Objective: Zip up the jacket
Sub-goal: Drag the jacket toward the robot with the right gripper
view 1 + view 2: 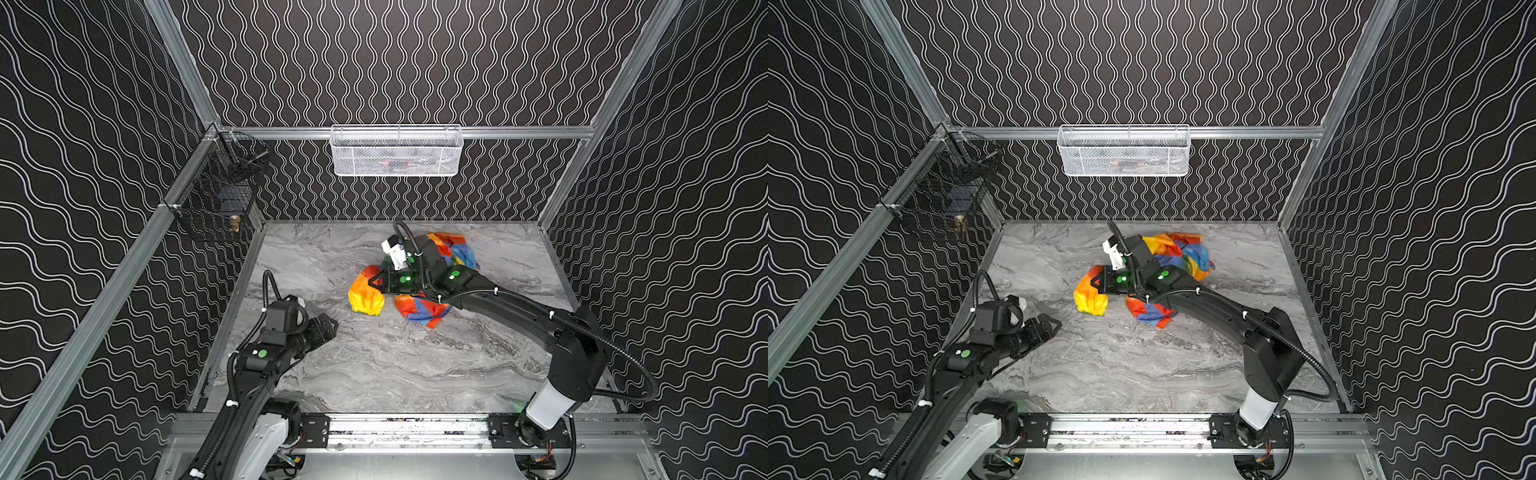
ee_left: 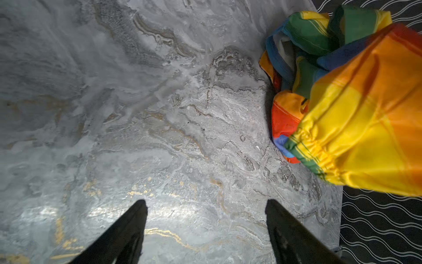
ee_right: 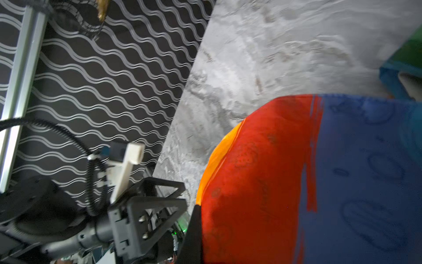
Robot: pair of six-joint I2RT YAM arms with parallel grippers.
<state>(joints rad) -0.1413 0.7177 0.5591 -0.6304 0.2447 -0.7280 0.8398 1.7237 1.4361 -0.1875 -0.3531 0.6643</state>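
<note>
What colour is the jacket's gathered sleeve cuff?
The cuff is yellow, green-edged; best in left wrist view.

The jacket [image 1: 365, 296] lay bunched on the table [image 1: 374, 374], in its far half, a little right of the middle. My right gripper [image 1: 371, 281] reached across the heap from the right, with its tips at the jacket's left edge. My left gripper [image 1: 330, 322] sat over the table's left side, nearer the front and apart from the jacket. A mesh basket [image 1: 397, 151] hung on the back rail behind. A wire basket [image 1: 216, 195] hung on the left wall by the far corner.
</note>
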